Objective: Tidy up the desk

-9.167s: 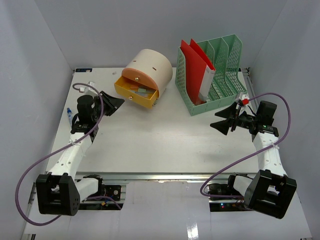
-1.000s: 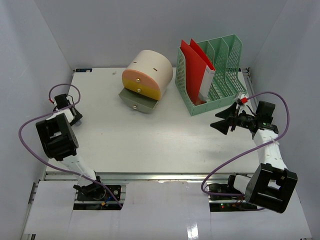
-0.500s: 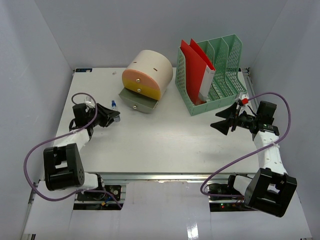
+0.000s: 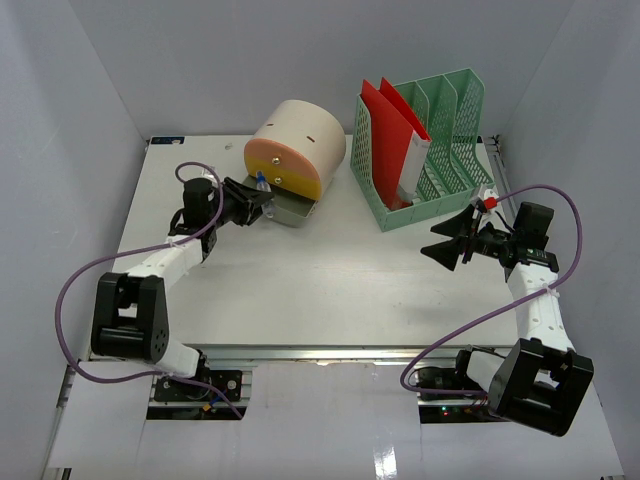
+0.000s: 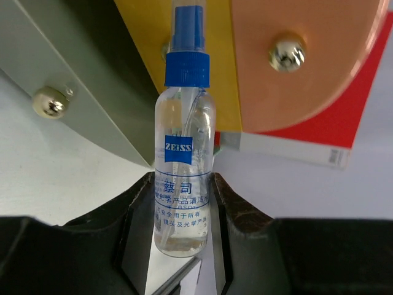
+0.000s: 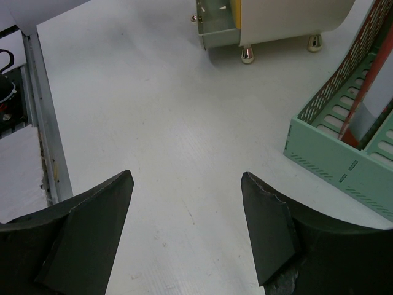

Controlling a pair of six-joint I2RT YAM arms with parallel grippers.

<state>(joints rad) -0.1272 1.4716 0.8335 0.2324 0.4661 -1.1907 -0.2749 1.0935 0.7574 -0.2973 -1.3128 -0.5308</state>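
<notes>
Worktop (image 4: 300,290): large white rectangular surface, aluminium rail (image 4: 330,352) along its near edge; lies beneath both claws and spans the full width between them.

Left claw (image 4: 262,200): reached to the far middle of the worktop, at the front of the drawer chest. Jaws part-way closed, clamped on the lower body of a spray bottle (image 5: 183,153). Bottle clear, blue spray head, blue "ZEISS" label, a little liquid at the bottom; its head points at the drawer fronts. It appears to hang just over the pulled-out drawer, though contact cannot be judged.

Right claw (image 4: 432,241): near the right edge of the worktop, just in front of the file rack, pointing left. Jaws spread wide, nothing between the fingers (image 6: 92,215); bare white surface shows below.

Drawer chest (image 4: 295,150): rounded, cream shell, gold ball feet; orange top drawer and yellow middle drawer closed, grey-green bottom drawer (image 4: 285,210) pulled out.

File rack (image 4: 430,150): mint-green mesh, far right corner; red folders (image 4: 390,130) in its left slots.

Surroundings: plain pale walls (image 4: 250,60) on three sides.
</notes>
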